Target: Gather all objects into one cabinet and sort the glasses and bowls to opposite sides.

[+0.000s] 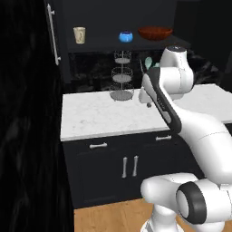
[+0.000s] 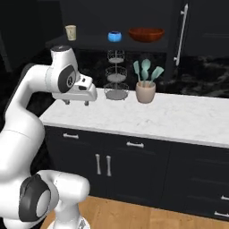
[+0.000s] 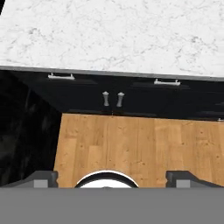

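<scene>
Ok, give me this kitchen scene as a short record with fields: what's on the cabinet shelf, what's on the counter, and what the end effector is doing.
shelf: beige cup at the left, small blue bowl beside wide red-brown bowl at the right
cabinet door: open, long pale bar handle
counter: white marble, with wire basket stand and beige pot of teal utensils
end effector: open, empty, above the floor in front of the counter, pointing down
orange-red cup: not located
</scene>
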